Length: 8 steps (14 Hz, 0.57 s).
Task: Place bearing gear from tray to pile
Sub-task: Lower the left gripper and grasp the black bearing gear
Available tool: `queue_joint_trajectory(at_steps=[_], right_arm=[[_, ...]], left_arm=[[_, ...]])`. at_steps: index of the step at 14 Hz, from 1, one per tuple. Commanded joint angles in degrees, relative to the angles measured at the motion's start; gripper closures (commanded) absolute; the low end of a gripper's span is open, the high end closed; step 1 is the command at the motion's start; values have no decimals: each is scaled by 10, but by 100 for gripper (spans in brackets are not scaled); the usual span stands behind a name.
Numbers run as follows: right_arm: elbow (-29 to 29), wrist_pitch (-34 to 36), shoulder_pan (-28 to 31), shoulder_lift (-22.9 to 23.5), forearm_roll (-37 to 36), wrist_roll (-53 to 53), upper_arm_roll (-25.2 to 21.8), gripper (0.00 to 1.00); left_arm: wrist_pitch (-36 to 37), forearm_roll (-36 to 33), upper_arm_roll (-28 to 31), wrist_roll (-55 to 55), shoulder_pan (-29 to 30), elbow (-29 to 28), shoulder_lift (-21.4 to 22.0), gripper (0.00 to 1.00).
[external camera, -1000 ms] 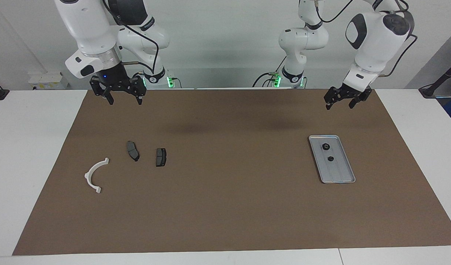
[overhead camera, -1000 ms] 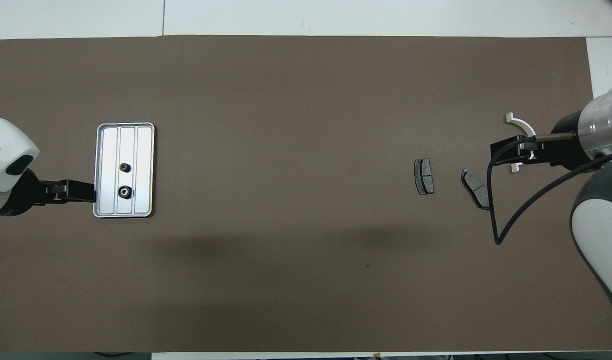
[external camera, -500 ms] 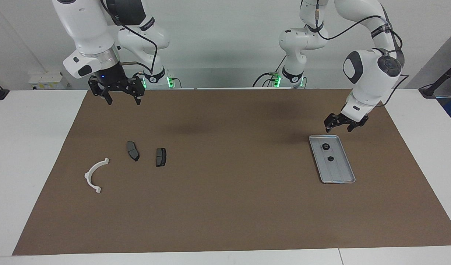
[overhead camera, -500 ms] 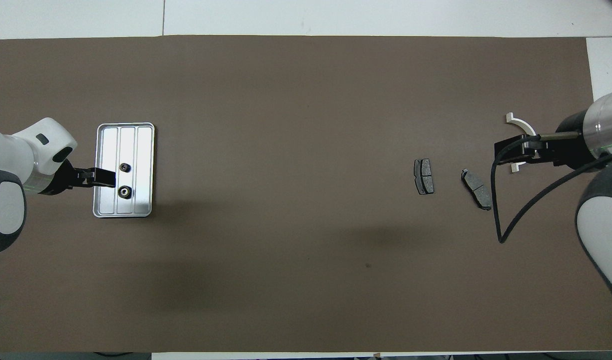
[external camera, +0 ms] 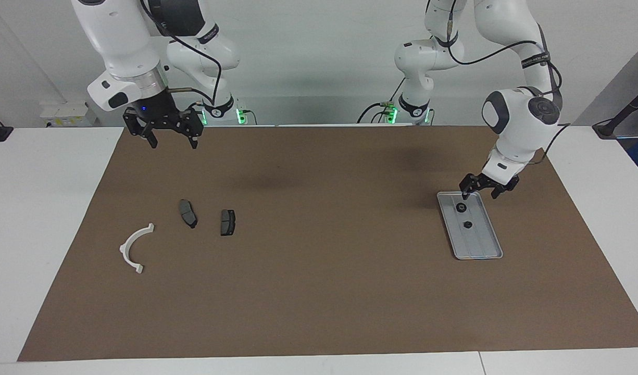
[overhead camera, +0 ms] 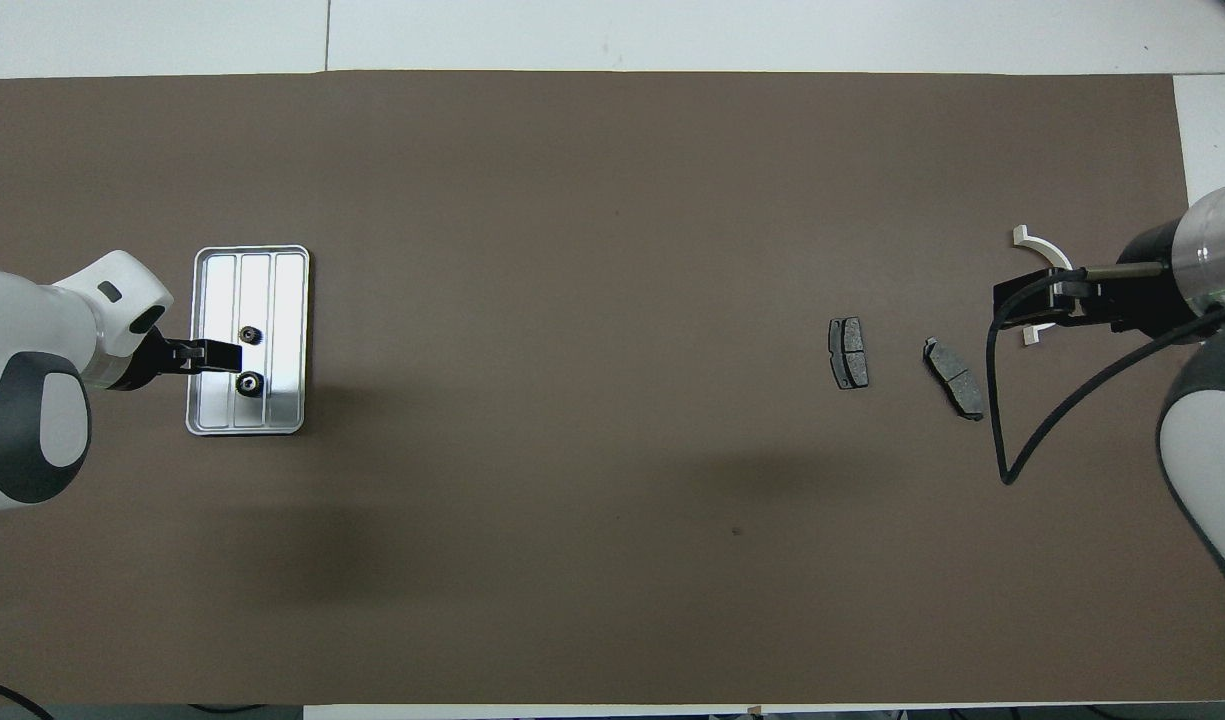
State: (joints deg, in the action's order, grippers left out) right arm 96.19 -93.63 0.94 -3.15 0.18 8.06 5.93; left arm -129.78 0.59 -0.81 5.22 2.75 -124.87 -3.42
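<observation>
you start w/ the right gripper [external camera: 162, 136]: it waits up in the air over the mat edge by its own base, jaws spread, nothing in them, barely shifted over the last sec. under and fwd of it sits the pile: white half-ring bracket [external camera: 135, 248] and 2 dark pads, pad 1 [external camera: 188, 213] and pad 2 [external camera: 227, 222], all untouched.

moving across to the tray [external camera: 488, 245] at the left arm's end: the left gripper [external camera: 481, 191] has dropped from high over the mat to just above the tray's robot-side rim in that sec, jaws spread wide, holding nothing. 2 bearing gears remain in the tray, gear 1 [external camera: 461, 207] nearer the robots, gear 2 [external camera: 468, 225] farther. my read: you're in the approach, pick not yet made, gear 1 the likely target.

views differ: facing view shows the left gripper has a gap above the tray; overhead hides that height, yet shows its tips [overhead camera: 230, 352] lying between both gears [overhead camera: 249, 335] in line, and the tray's 3 lengthwise channels [overhead camera: 272, 300]. overhead also has the right gripper covering part of the bracket [overhead camera: 1044, 246], which the facing view shows is far below it.
</observation>
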Motion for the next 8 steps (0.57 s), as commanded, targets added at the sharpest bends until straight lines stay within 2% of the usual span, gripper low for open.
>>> queue_joint_trajectory(at_steps=[1, 4, 8], right_arm=[[10, -11, 6, -9, 10, 1, 2, 0], [19, -19, 6, -5, 10, 1, 2, 0], [86, -119, 6, 12, 10, 2, 2, 0]], left_arm=[[-33, 3, -2, 10, 3, -5, -23, 3], [-49, 3, -1, 10, 4, -6, -36, 4], [-53, 3, -2, 6, -3, -28, -35, 4]])
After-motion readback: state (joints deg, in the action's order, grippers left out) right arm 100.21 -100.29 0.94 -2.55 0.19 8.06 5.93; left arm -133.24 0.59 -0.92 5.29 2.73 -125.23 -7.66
